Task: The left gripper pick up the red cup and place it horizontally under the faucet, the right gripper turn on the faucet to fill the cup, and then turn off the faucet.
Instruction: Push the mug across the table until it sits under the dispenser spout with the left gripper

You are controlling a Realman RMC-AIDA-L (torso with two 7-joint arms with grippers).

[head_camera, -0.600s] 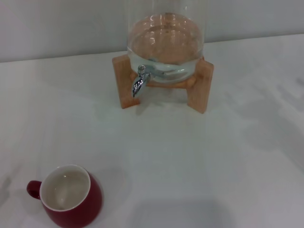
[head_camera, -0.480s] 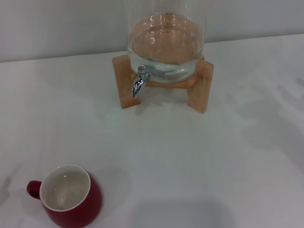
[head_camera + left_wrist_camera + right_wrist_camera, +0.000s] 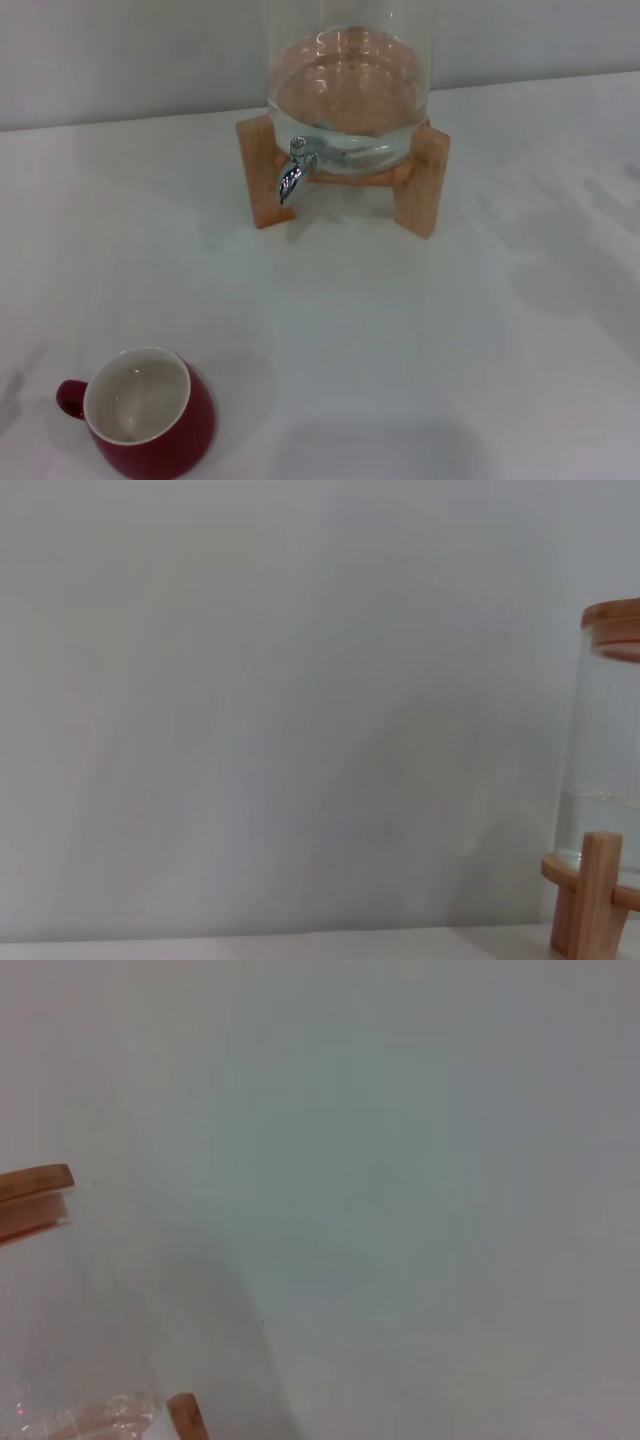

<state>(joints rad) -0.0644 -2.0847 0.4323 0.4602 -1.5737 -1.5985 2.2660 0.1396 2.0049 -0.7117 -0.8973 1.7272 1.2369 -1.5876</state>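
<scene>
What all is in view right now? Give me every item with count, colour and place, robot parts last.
red cup: one, dark red outside and white inside, upright at the near left of the table, handle toward the left, well short of the faucet.
faucet: one, shiny chrome, at the front of the jar, spout pointing down, nothing under it.
glass jar: one, clear, holding water, on the stand at the far middle of the table.
wooden stand: one, light wood, under the jar.
wooden lid: one, light wood, on top of the jar.
table: one, white.
wall: pale grey, behind the table.
left claw, right claw: neither is in view.
</scene>
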